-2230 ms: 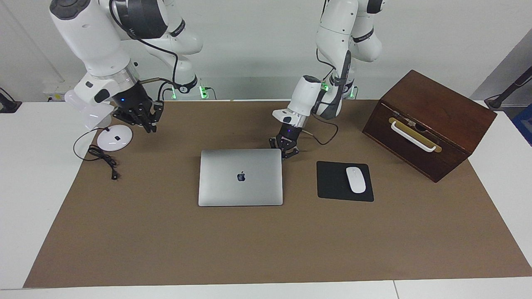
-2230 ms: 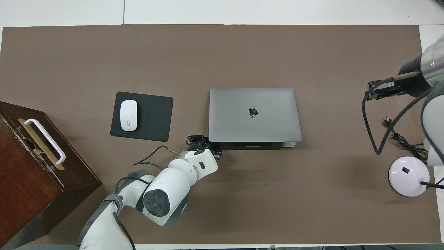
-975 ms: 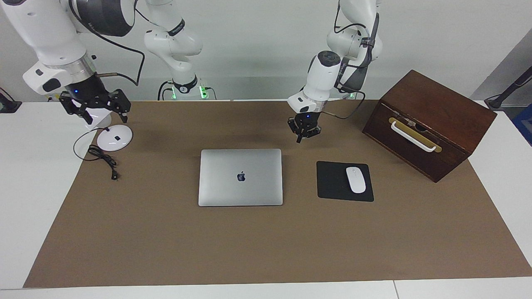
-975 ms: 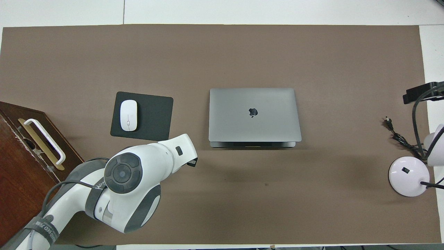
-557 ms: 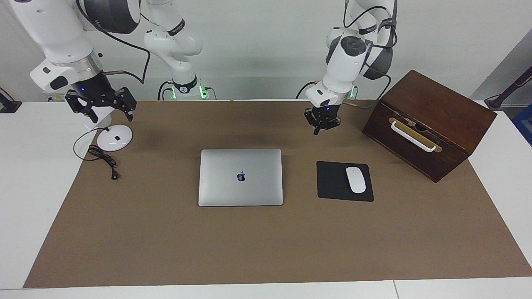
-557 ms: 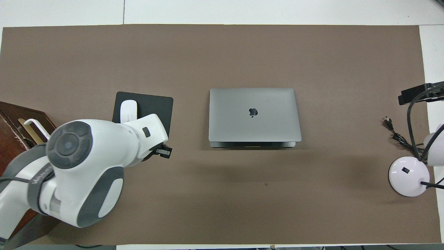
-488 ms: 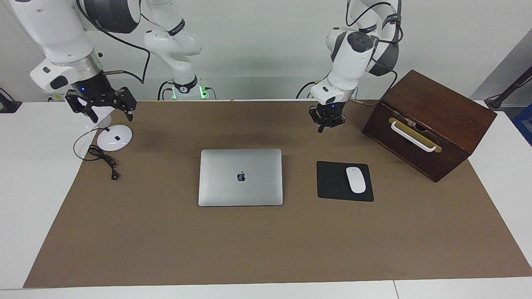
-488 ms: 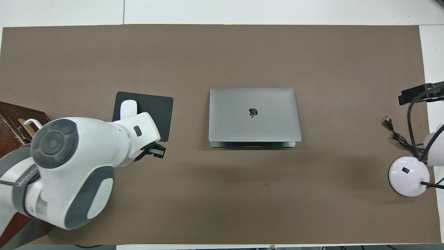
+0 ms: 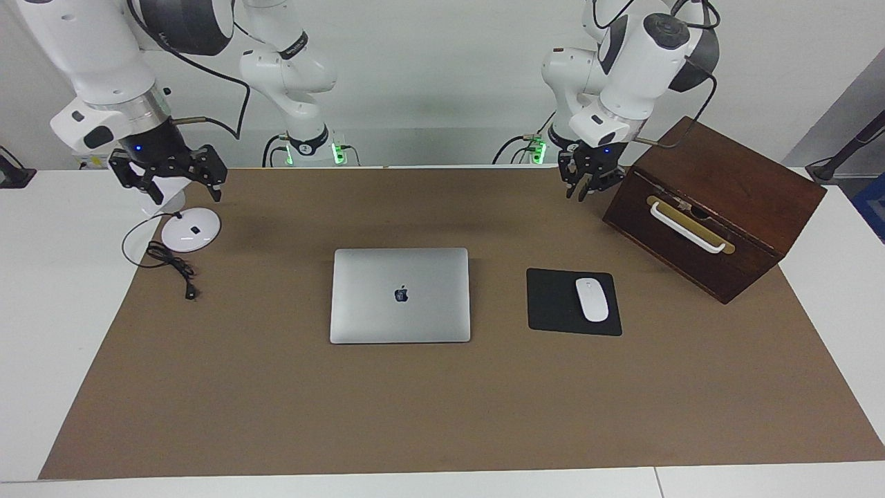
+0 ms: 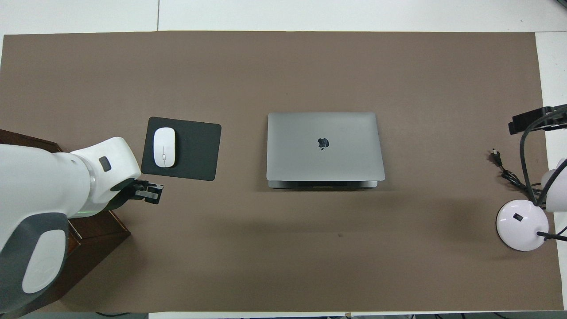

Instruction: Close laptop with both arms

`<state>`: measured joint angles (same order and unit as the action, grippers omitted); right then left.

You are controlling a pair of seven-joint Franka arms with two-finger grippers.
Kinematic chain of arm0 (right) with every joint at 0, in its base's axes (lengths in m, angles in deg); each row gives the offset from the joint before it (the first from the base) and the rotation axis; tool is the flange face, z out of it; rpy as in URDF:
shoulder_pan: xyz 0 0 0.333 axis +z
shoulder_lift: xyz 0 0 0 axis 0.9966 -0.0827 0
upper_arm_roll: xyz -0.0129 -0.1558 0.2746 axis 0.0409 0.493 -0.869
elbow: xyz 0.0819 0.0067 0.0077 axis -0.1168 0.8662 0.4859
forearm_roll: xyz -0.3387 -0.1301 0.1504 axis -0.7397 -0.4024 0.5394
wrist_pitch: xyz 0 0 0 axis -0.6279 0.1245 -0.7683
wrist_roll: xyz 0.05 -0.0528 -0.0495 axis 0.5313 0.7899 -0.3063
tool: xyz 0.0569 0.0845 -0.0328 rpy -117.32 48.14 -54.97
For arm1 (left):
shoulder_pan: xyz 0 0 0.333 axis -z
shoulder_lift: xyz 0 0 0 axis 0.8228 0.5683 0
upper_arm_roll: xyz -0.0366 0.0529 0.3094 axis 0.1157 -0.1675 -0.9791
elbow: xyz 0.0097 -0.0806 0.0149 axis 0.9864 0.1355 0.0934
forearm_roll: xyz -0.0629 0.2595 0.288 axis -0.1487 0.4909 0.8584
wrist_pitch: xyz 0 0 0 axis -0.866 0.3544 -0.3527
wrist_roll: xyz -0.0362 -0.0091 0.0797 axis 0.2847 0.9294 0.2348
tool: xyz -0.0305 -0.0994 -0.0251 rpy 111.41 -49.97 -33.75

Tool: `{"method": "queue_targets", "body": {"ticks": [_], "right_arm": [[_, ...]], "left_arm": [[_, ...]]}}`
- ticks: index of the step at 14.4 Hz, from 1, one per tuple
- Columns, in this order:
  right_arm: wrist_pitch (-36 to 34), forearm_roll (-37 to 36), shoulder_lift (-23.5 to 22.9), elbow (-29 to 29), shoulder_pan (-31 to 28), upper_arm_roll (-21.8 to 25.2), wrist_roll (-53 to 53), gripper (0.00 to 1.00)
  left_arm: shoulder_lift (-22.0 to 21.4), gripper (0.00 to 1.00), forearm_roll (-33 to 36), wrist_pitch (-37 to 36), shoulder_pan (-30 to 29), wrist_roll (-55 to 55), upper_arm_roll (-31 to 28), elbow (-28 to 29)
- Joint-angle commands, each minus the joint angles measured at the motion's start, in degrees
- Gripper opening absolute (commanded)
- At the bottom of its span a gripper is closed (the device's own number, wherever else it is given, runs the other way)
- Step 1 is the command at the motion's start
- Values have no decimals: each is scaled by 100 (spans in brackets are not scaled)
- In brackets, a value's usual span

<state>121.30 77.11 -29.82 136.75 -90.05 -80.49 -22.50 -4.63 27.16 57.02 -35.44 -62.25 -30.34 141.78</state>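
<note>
While shut, laptop (image 9: 400,295), left end effector (image 9: 585,181) well apart

One laptop (image 9: 400,295), one mouse (image 9: 592,299), one mouse pad (image 9: 553,304), one wooden box (image 9: 719,207), one lamp (image 9: 190,229)

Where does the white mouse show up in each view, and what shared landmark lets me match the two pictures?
Facing view: the mouse lies on the black mouse pad, low and right of centre, below the wooden box.
Overhead view: the mouse is left of centre, on the pad's end toward the box.
Shared landmark: the closed laptop, mid-table beside the pad.
</note>
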Motion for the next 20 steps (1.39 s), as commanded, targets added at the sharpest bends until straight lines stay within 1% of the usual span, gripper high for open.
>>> {"method": "queue_targets", "body": {"ticks": [1, 4, 7, 9, 11, 13, 16, 18, 20], "right_arm": [[52, 59, 140, 167, -21, -16, 36, 100], [70, 59, 166, 245, -12, -16, 45, 100], [157, 59, 245, 421, -21, -16, 45, 100], [158, 59, 263, 465, -12, -16, 45, 100], [158, 59, 263, 465, -12, -16, 45, 100], [158, 59, 263, 465, -12, -16, 45, 100], [158, 59, 263, 465, -12, -16, 45, 100], [158, 59, 263, 465, -12, -16, 45, 100], [158, 59, 263, 465, -12, -16, 36, 100]], "left_arm": [[21, 100, 78, -435, -401, -30, 58, -429], [12, 100, 79, -479, -867, -21, 50, -509], [91, 100, 78, -479, -1306, 49, 50, -728], [231, 100, 105, -680, -1526, 41, 50, -1088], [485, 100, 376, -1101, -1624, 23, 50, -1623], [679, 100, 334, -1375, -1711, 23, 50, -2045], [1101, 100, 263, -1989, -1852, 23, 32, -2924], [1190, 100, 228, -2236, -1879, 23, 23, -3137], [1277, 100, 245, -2246, -1897, 23, 32, -3155]]}}
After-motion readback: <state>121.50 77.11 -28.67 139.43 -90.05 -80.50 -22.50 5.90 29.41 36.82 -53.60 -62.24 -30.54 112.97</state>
